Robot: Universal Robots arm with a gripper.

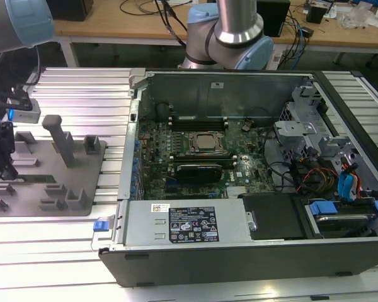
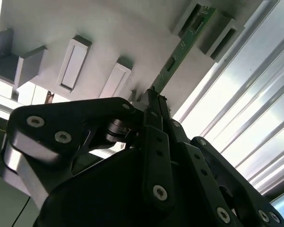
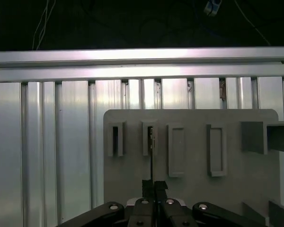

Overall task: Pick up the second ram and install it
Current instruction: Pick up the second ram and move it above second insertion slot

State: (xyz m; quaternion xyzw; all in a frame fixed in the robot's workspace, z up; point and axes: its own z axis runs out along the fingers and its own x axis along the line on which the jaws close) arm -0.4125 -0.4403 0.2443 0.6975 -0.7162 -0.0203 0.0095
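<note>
In the exterior view the gripper [image 1: 0,165] hangs low over the grey holder tray [image 1: 82,204] at the exterior view's left, well apart from the open computer case [image 1: 239,264]. The second ram [image 1: 34,178] is held on edge just above the tray.

In the second wrist view the fingers [image 2: 154,123] are pinched together on the green stick's near end. Its far end is clear above a slot block [image 2: 213,28].

In the first wrist view the stick runs edge-on, centred between the jaws. The hold looks square; I judge a straight, untwisted lift away from the slots is best.
</note>
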